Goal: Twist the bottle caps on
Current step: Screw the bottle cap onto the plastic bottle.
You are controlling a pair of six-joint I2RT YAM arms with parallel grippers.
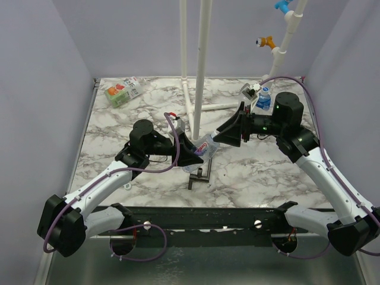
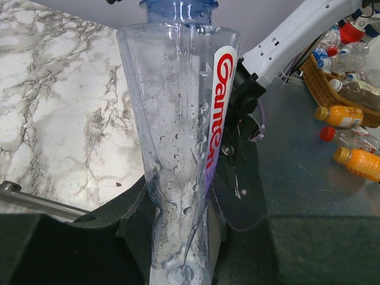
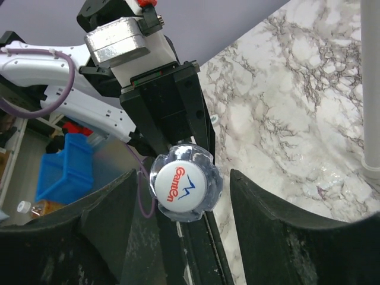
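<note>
**Ganten bottle [image 1: 203, 147] held above the marble table [image 1: 119, 124], cap end towards the right gripper [image 1: 225, 135].**
I read red "Ganten" on its label strip [image 2: 223, 101] and on the white cap [image 3: 185, 190]. The left gripper [image 1: 193, 153] clamps the bottle. The right gripper's jaws flank the cap, gaps showing. A dark grey metal bracket lies beneath and white pipes [image 1: 202, 59] stand behind.
</note>
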